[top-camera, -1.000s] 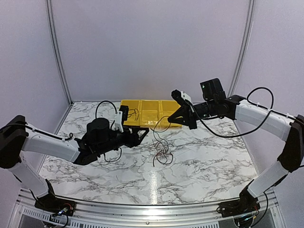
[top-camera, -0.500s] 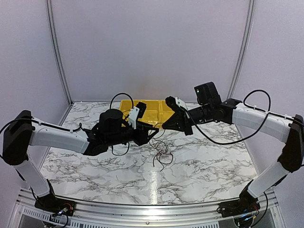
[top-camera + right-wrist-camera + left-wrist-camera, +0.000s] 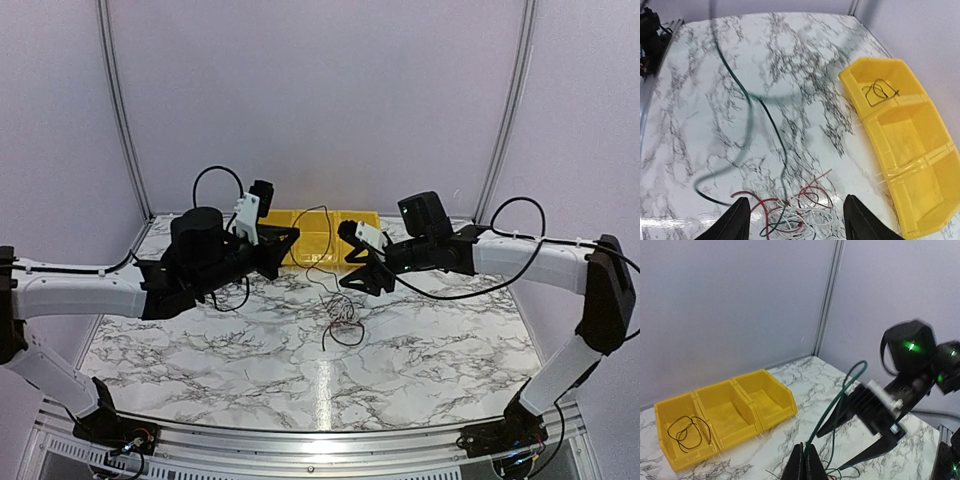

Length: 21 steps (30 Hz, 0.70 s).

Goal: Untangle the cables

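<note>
moved: left gripper (image 3: pixel 803 460) is lifting back, clamping one green cable (image 3: pixel 839 399)
right gripper (image 3: pixel 796 200): is gaping, holding nothing, over tangle (image 3: pixel 342 312)
yellow bins (image 3: pixel 772 412): one is holding black cable (image 3: pixel 687 430)

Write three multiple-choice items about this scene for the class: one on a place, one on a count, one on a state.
1. Where does the coiled black wire lie?
A. In an end compartment of the yellow bin
B. In the bin's middle compartment
C. Draped over the bin's rim

2. How many compartments does the bin have?
A. Two
B. Three
C. Four

3. What is the left gripper doing?
A. Open, holding nothing
B. Shut on the bin's rim
C. Shut on a green wire

Answers:
1 A, the coil sits in the outermost compartment.
2 B, two dividers split it into three.
3 C, the wire rises from between its closed fingertips.
</note>
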Each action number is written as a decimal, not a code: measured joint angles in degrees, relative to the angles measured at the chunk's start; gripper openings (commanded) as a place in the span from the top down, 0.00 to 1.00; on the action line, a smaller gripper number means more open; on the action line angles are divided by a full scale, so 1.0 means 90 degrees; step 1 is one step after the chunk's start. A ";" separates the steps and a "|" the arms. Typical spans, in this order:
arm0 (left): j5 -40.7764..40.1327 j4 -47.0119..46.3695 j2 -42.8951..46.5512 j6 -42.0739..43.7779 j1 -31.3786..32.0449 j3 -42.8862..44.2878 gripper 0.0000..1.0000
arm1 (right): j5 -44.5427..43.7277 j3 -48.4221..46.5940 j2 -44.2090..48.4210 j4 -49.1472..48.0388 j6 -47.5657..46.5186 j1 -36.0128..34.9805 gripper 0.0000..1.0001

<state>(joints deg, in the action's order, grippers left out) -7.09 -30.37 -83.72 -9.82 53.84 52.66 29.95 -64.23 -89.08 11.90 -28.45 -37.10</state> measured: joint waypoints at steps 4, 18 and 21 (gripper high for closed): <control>-0.0444 0.0121 0.0799 0.0073 0.0000 -0.0090 1.00 | -0.0605 -0.0185 -0.0908 0.0005 -0.0015 -0.0007 0.26; -0.1202 0.1180 0.1955 0.0027 0.0002 -0.0716 1.00 | -0.1214 -0.0867 -0.2599 0.0270 -0.0012 -0.0396 0.68; -0.1443 0.1642 0.2339 0.0063 0.0002 -0.0406 1.00 | -0.1324 -0.0928 -0.2875 0.0330 0.0036 -0.0408 0.83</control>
<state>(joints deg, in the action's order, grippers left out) -20.08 -15.59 -62.67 -9.26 53.87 49.01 18.04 -72.58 -114.96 14.87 -28.12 -40.77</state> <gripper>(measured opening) 0.014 0.284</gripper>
